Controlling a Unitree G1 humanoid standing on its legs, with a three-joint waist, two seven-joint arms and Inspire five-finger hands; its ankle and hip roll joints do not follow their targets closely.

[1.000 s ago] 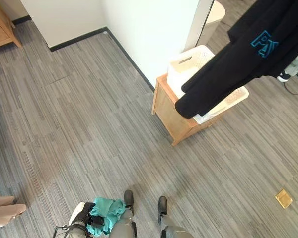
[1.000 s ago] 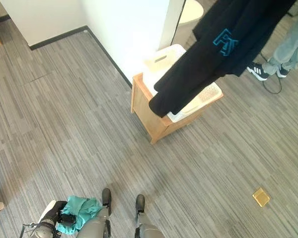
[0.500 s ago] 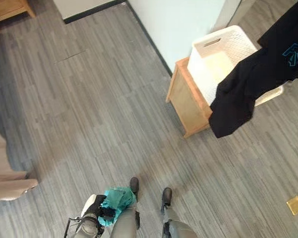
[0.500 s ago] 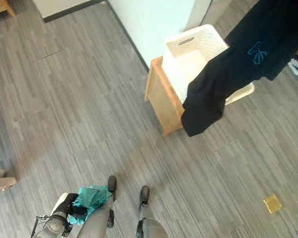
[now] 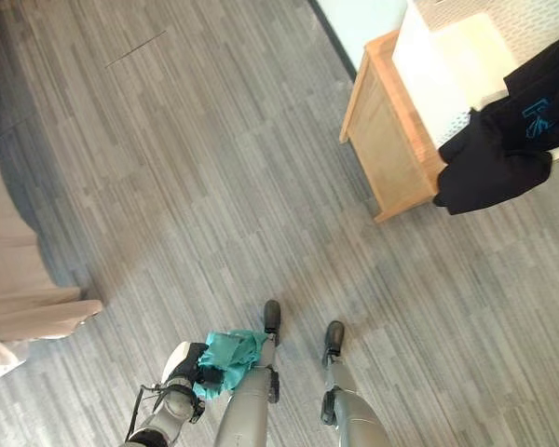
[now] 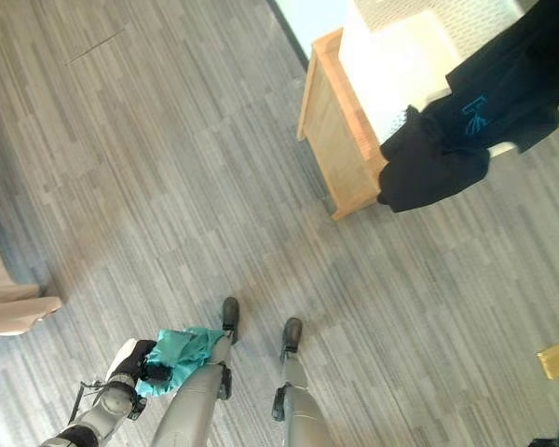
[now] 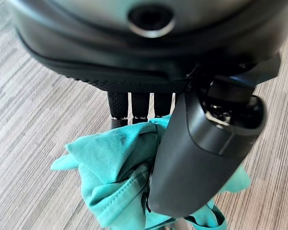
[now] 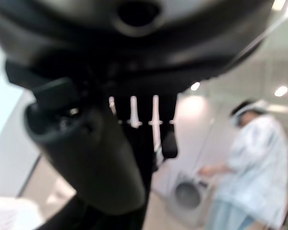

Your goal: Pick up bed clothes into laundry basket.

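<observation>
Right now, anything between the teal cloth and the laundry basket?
Nothing visible stands on the floor between. The teal cloth is in the left hand; the black garment hangs from the right hand at the white laundry basket.

The floor (image 5: pixel 168 158) looks like matt grey wood-grain planking. The low cabinet (image 5: pixel 382 149) at the far right is light wood with a smooth finish. The laundry basket (image 5: pixel 531 19) on it is white perforated plastic. The black garment (image 5: pixel 494 149) is soft matt cloth. The teal garment (image 7: pixel 110 163) is thin crumpled cloth with stitched hems. The left robot hand (image 7: pixel 201 158) has a smooth, slightly glossy dark plastic shell.
</observation>
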